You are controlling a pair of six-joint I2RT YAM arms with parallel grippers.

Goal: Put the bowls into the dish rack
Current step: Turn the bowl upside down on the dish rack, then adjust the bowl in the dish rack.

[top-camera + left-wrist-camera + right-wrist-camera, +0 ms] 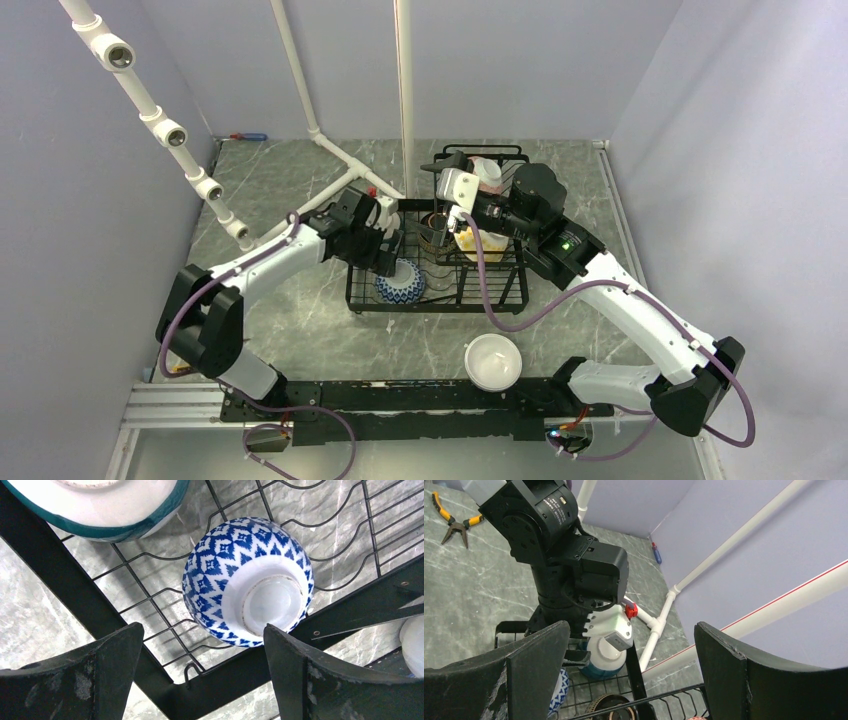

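Wide and empty on both sides: left gripper [201, 645] just above the blue-patterned bowl [247, 580], tipped foot-up in the rack's [470, 308] near-left corner, right gripper [631, 630] over the rack. Move the left onto that bowl and close on it to adjust it, then fetch the white bowl [492, 360] from the near table [300, 340].

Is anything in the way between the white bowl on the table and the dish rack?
Nothing lies on the table between the white bowl and the dish rack; only the right arm's purple cable loops above that gap.
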